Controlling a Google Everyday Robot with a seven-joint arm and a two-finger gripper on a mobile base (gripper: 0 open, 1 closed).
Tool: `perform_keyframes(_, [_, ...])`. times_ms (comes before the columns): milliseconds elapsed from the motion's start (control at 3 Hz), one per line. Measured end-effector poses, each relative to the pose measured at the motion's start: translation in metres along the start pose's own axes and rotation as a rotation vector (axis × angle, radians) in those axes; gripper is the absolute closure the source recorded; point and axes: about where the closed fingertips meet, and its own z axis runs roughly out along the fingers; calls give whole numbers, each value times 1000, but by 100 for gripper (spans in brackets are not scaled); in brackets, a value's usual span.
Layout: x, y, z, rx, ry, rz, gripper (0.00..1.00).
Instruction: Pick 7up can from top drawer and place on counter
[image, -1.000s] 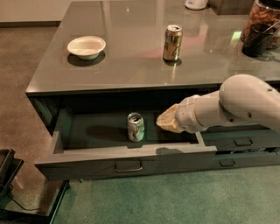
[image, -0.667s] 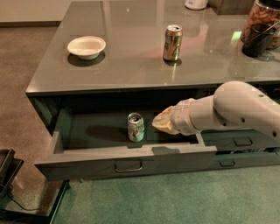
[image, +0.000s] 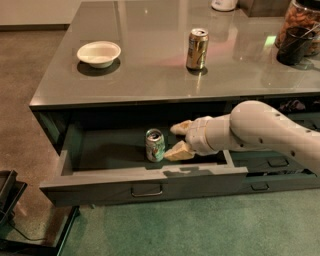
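Note:
The 7up can (image: 155, 145), pale green and white with a silver top, stands upright inside the open top drawer (image: 145, 187), near its middle. My gripper (image: 176, 140) reaches into the drawer from the right, open, its two tan fingers (image: 178, 151) spread just right of the can, one behind and one in front, not closed on it. The white arm runs off to the right. The glossy grey counter (image: 150, 65) lies above the drawer.
On the counter stand a white bowl (image: 99, 53) at the left, a taller gold-brown can (image: 197, 48) in the middle, and a dark jar (image: 295, 37) at the far right. Narrower drawers (image: 270, 170) sit right of the top drawer. Green carpet lies in front.
My gripper has moved left inside the drawer toward the 7up can and now stands right beside it with its fingers spread. The can has not moved.

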Motion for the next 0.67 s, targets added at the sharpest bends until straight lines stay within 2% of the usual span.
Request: perform_keyframes(667, [1, -3, 42, -17, -26, 3, 15])
